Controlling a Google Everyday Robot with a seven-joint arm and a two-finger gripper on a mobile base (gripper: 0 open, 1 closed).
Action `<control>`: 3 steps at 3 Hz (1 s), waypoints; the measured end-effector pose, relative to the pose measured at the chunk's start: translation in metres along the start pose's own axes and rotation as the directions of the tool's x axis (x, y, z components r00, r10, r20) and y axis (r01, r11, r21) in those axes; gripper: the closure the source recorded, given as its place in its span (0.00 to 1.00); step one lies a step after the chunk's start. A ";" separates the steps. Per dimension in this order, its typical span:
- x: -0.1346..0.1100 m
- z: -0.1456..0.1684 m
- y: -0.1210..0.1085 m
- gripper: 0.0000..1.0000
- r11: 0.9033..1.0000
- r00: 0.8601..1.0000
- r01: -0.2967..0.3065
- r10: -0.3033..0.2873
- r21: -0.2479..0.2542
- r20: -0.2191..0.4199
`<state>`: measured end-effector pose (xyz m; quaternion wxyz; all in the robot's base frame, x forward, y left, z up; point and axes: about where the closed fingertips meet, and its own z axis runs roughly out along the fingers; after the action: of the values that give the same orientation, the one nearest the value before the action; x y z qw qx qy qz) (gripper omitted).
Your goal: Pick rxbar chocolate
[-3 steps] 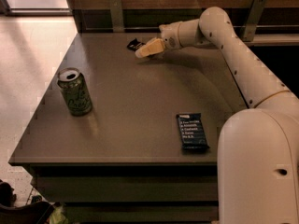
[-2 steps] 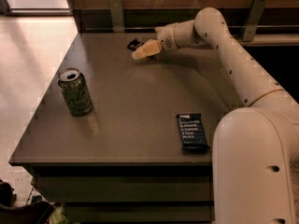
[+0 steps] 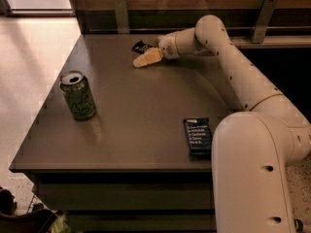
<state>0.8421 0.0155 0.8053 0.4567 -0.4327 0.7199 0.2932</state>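
The rxbar chocolate [image 3: 140, 46] is a small flat bar in a black wrapper, lying at the far edge of the table, partly hidden behind the gripper. My gripper [image 3: 147, 58] reaches in from the right on the long white arm [image 3: 228, 57]. Its cream tip sits low over the table, just in front of and to the right of the bar. I cannot tell whether it touches the bar.
A green soda can [image 3: 78, 95] stands upright at the left of the grey table [image 3: 136, 106]. A dark blue-wrapped bar with pale text lines [image 3: 197, 135] lies near the front right edge. A wooden wall with metal brackets [image 3: 121, 13] runs behind the table.
The gripper has shifted a little to the left and lower, closer to the table beside the black bar. The bar, the can and the blue bar have not moved.
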 end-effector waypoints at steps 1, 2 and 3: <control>0.001 0.002 0.000 0.15 1.000 1.000 -0.005 0.005 -0.004 -0.001; 0.000 0.002 0.000 0.37 1.000 1.000 -0.005 0.005 -0.004 -0.001; -0.003 0.000 0.001 0.60 1.000 1.000 -0.005 0.005 -0.004 -0.001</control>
<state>0.8425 0.0174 0.8084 0.4547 -0.4321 0.7206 0.2955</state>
